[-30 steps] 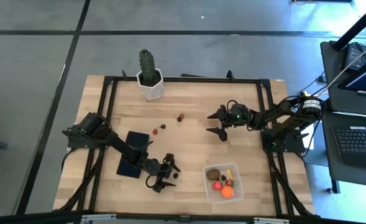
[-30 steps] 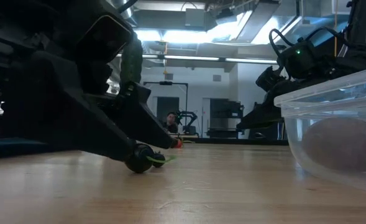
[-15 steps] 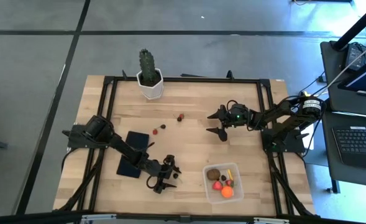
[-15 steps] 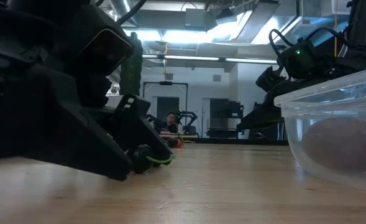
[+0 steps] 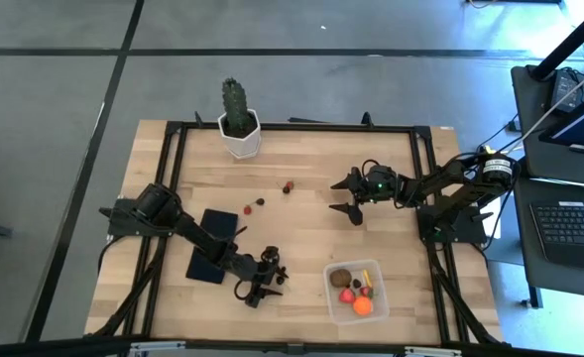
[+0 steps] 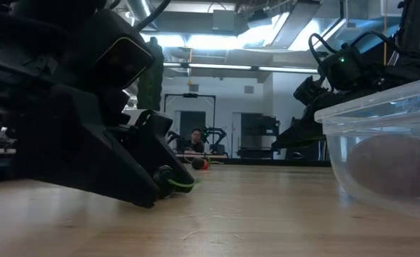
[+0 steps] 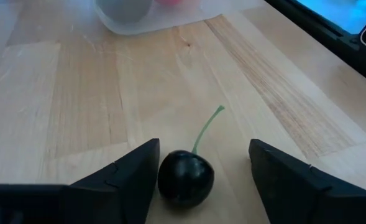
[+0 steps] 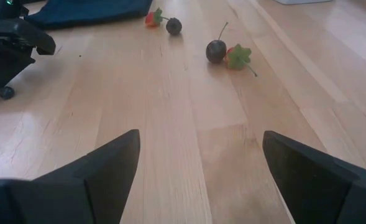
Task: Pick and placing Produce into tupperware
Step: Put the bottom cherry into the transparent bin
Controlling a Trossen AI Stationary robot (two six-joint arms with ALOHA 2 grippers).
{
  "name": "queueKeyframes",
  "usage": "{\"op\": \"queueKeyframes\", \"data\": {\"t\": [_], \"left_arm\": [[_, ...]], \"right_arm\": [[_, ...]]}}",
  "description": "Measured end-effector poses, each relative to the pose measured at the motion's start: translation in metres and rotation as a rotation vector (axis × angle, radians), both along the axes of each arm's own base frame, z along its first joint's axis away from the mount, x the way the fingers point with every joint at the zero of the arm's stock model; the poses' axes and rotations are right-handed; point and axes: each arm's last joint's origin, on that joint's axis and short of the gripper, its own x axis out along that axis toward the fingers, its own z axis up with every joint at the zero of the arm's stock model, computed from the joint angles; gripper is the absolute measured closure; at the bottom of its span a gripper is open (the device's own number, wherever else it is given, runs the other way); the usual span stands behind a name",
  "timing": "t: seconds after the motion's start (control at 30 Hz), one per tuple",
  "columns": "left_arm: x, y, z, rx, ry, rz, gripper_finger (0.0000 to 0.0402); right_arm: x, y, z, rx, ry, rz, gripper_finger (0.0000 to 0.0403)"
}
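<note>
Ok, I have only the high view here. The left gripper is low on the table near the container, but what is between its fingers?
Observer: A dark cherry with a green stem lies on the wood between the fingers of the left gripper.
Operator: Is it gripped?
Observer: Not yet. One finger touches it; the other finger stands apart from it.
Operator: And the right gripper?
Observer: The right gripper is open and holds nothing; only bare wood shows between its fingers.
</note>
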Motion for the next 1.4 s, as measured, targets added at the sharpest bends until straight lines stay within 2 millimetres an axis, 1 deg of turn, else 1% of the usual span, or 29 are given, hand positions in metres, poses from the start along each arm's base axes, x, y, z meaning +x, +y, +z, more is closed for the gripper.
{"op": "queueKeyframes", "data": {"t": [0.3,0.53,0.9,1.07,1.2,1.27,1.33,1.4], "left_arm": [[0.0,0.0,-0.001,0.005,0.011,-0.001,0.0198],[0.003,0.006,-0.001,-0.012,0.022,-0.019,0.0225],[0.004,0.01,-0.001,-0.024,0.028,-0.03,0.0295],[0.006,0.014,-0.001,-0.055,0.04,-0.041,0.0299],[0.008,0.017,0.0,-0.074,0.045,-0.041,0.0286],[0.009,0.021,0.004,-0.08,0.047,-0.043,0.0288],[0.011,0.026,0.011,-0.086,0.026,-0.031,0.0298],[0.013,0.031,0.018,-0.095,0.001,-0.018,0.03]], "right_arm": [[0.0,0.0,0.0,0.0,0.0,0.0,0.0063],[0.0,0.0,0.0,0.0,0.0,0.0,0.0063],[0.0,0.0,0.0,0.0,0.0,0.0,0.0063],[0.0,0.0,0.0,0.0,0.0,0.0,0.0063],[0.0,0.0,0.0,0.006,-0.001,-0.003,0.0063],[0.0,0.0,0.0,0.022,-0.002,-0.01,0.0063],[0.0,0.0,0.0,0.026,-0.002,-0.012,0.0063],[0.0,0.0,0.0,0.03,-0.002,-0.013,0.0063]]}}
